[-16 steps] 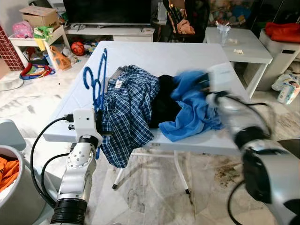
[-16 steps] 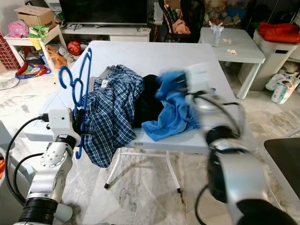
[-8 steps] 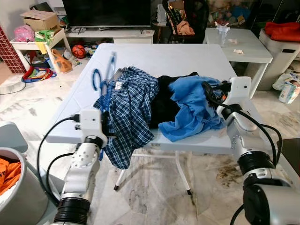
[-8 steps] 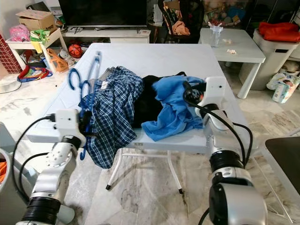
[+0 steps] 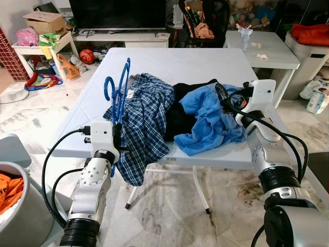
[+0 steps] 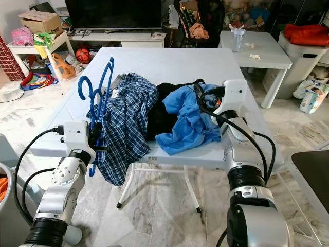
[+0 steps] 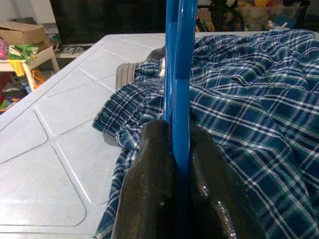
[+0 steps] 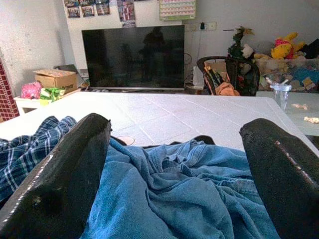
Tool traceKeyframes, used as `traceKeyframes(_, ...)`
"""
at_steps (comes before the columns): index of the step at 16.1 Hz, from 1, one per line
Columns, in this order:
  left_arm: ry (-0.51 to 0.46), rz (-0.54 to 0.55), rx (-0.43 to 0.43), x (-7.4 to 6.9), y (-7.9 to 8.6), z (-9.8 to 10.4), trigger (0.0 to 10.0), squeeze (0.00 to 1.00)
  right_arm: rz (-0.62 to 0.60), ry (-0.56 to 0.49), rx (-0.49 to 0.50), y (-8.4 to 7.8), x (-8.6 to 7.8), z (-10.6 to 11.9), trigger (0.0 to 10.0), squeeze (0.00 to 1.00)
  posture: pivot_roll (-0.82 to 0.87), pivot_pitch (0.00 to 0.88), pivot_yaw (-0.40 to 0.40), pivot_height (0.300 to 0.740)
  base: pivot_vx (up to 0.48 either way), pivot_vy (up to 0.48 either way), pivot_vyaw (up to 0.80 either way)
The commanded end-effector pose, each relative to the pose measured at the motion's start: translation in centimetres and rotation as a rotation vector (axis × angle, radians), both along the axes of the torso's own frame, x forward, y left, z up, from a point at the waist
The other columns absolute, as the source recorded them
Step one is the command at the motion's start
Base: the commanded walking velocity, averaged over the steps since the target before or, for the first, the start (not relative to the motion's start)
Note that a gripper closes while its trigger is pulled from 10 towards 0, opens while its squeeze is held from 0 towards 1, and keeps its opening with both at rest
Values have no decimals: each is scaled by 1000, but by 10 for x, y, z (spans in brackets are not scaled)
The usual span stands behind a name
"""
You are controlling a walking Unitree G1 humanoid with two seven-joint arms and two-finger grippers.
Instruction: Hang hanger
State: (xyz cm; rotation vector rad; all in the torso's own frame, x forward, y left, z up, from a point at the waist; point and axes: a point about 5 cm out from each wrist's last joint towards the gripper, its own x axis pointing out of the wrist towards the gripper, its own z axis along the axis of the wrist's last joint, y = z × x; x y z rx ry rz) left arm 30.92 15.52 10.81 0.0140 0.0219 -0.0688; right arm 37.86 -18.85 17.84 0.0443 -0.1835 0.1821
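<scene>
The left tool (image 7: 172, 164) is clamping the blue hanger (image 5: 117, 87) upright — right tool (image 8: 177, 164), fingers apart, is facing the blue garment (image 5: 208, 121); next, probably threading.

Lower bar of blue hanger (image 7: 178, 74) pinched out of sight between left gripper (image 7: 177, 199) fingers; upper part cut by frame edge; black garment (image 5: 180, 110) left of right gripper (image 8: 174, 164) mostly buried under blue cloth (image 8: 174, 199).

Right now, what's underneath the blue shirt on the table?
The blue shirt lies partly over a black garment, which rests on the white table. Whatever else is beneath is covered.
</scene>
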Motion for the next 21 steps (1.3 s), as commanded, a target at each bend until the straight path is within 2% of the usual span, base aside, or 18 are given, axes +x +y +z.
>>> traceKeyframes(1, 26, 5, 5, -2, 1, -4, 10000, 0, 14, -4, 1, 2, -1, 2, 10000, 1000, -68, 0, 22, 740, -292, 0, 0)
traceKeyframes(9, 24, 7, 12, -1, 2, -2, 10000, 0, 63, 23, -5, 10, -1, -2, 10000, 1000, -63, 0, 21, 740, -365, 0, 0)
traceKeyframes(15, 31, 1, 13, -1, 2, -3, 10000, 0, 138, 61, -59, 10, -4, -7, 10000, 1000, -67, 0, 24, 740, -374, 0, 0)
traceKeyframes(21, 51, -35, 7, -1, 5, -5, 10000, 0, 172, 67, -110, 2, -2, -1, 10000, 1000, -68, 0, 25, 740, 0, 0, 0)
